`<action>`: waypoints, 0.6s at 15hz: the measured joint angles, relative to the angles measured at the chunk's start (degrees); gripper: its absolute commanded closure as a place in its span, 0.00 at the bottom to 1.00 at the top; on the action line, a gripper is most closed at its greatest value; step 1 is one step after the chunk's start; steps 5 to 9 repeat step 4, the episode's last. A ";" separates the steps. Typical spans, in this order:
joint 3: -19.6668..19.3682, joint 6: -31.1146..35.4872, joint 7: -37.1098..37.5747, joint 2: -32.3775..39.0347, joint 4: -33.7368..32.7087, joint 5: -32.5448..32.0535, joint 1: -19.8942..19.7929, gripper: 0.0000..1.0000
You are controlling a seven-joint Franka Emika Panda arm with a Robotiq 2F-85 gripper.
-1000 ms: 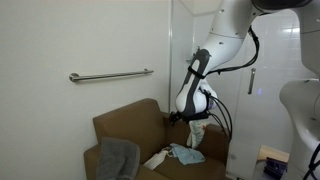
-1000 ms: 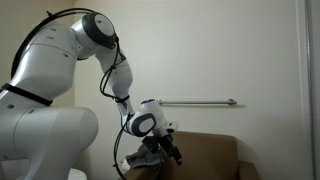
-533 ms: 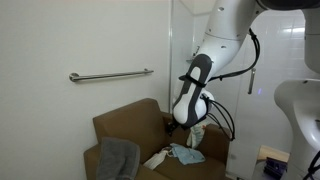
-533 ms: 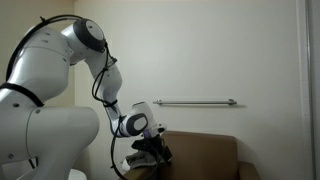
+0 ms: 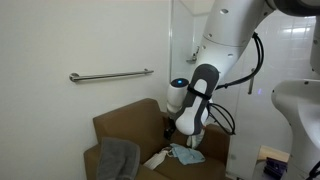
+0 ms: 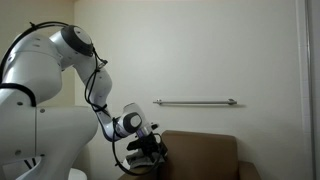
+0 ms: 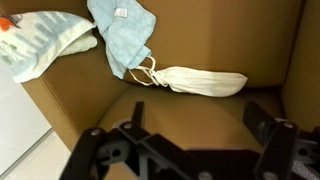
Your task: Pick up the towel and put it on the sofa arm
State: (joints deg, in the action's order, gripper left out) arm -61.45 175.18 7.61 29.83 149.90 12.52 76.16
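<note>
In an exterior view the thick, soft, dark grey cloth towel (image 5: 118, 158) slumps over the brown armchair's broad padded arm (image 5: 90, 163), probably light and floppy, best pinched at a bunched fold; the wrist view shows the gripper (image 7: 180, 150) with jaws apart and empty, towel barely seen.

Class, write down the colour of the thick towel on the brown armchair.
The towel is dark grey, best seen in an exterior view.

towel (image 5: 118, 158) on sofa arm (image 5: 90, 160), cloths (image 5: 185, 153) — on seat (image 5: 190, 171)

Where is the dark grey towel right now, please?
In an exterior view, the towel lies draped over the armchair's image-left arm, left of the light blue cloth.
</note>
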 measured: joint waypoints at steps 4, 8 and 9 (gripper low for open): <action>-0.54 0.00 -0.01 -0.26 0.00 -0.45 0.00 0.00; -0.54 0.00 -0.01 -0.26 0.00 -0.45 0.00 0.00; -0.54 0.00 -0.01 -0.26 0.00 -0.45 0.00 0.00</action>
